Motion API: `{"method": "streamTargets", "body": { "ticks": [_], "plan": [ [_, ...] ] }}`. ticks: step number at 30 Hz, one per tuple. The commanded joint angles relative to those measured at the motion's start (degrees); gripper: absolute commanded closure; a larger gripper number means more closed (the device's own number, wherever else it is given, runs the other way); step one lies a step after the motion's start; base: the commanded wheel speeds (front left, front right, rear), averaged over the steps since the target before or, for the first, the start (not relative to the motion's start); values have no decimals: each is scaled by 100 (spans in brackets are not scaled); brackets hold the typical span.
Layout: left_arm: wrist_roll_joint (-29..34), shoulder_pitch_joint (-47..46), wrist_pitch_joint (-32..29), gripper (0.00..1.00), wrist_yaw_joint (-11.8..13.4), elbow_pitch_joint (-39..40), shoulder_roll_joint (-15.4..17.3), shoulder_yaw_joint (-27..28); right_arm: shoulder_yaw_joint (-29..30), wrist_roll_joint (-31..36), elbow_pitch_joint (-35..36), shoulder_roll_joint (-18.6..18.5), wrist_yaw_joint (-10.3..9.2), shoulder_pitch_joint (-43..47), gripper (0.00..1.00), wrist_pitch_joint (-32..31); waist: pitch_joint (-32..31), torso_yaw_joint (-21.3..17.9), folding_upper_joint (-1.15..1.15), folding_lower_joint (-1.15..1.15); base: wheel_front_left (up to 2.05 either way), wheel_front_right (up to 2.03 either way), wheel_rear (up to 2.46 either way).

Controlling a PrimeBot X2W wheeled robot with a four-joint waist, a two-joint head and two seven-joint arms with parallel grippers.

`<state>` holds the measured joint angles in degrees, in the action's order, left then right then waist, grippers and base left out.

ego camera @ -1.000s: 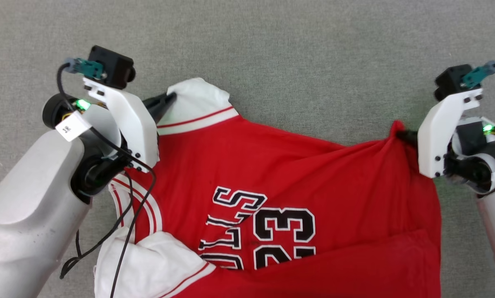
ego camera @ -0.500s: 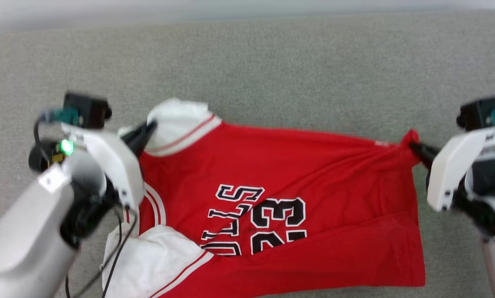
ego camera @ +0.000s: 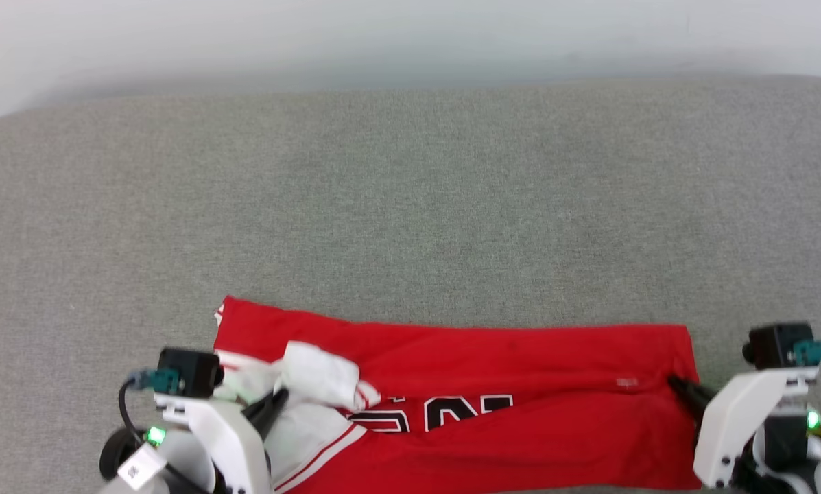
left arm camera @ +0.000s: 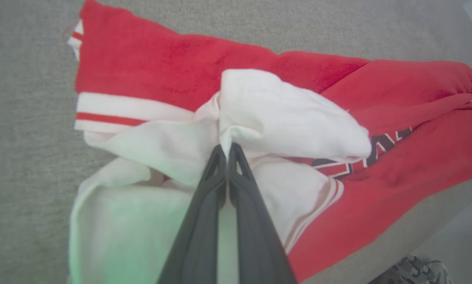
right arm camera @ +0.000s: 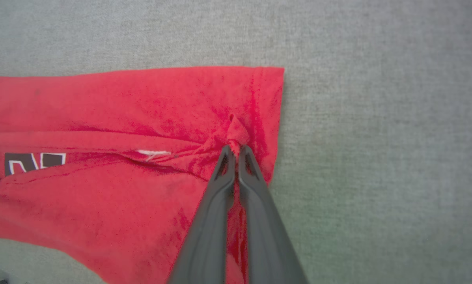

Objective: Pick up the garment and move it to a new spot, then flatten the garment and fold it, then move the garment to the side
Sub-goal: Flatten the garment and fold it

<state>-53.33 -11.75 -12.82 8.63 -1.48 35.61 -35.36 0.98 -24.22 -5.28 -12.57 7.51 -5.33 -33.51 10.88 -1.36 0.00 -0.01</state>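
Observation:
The garment point(ego camera: 520, 357), a bright red jersey with white sleeves and black-and-white lettering, lies as a wide band along the near edge of a grey surface. Its far part lies flat, and the nearer part is drawn toward me over it. My left gripper point(ego camera: 281, 394) is shut on a white sleeve point(left arm camera: 283, 118) at the band's left end. My right gripper point(ego camera: 674, 382) is shut on a pinch of red hem point(right arm camera: 236, 132) at the right end. The lettering point(ego camera: 444, 415) is partly hidden in the fold.
The grey fabric-covered surface point(ego camera: 410, 206) stretches far beyond the garment to a pale wall point(ego camera: 410, 34). Its near edge shows in the left wrist view, with a speckled floor point(left arm camera: 417, 272) below.
Both grippers have pulled the held corners toward me, doubling the jersey over itself into a narrower band. The head camera has tilted up, so the wall now shows.

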Motion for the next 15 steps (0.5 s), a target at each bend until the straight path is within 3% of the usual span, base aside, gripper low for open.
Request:
{"method": "streamTargets", "body": {
  "ticks": [1,5,6,7,8,10,11,15],
  "plan": [
    [-65,224,56,100,59,-36,-2,-16,44,-23,-32,71,-4,224,100,66,-95,10,0,1,0,0,0],
    [-181,479,121,100,96,-78,-91,-43,69,-24,-85,136,-4,452,100,164,-158,-5,0,1,0,0,0],
    [-186,534,145,100,99,-114,-116,-61,66,-3,-106,164,-4,500,75,226,-178,-10,0,1,0,0,0],
    [-230,577,167,76,64,-152,-174,-73,42,14,-120,192,-4,556,27,305,-195,-13,0,1,0,0,0],
    [-300,623,188,63,26,-191,-250,-87,53,24,-140,235,-4,594,0,423,-212,-10,0,1,0,0,0],
    [-332,673,258,6,-29,-300,-323,-103,37,83,-140,288,-4,668,0,669,-254,-7,0,1,0,0,0],
    [-341,675,300,0,-63,-365,-365,-104,51,77,-115,337,-4,687,0,829,-271,-1,0,1,0,0,0],
    [-245,630,596,0,-99,-499,-466,-61,119,142,-3,454,-4,799,0,1400,-372,23,0,1,0,0,0]
  ]
}}
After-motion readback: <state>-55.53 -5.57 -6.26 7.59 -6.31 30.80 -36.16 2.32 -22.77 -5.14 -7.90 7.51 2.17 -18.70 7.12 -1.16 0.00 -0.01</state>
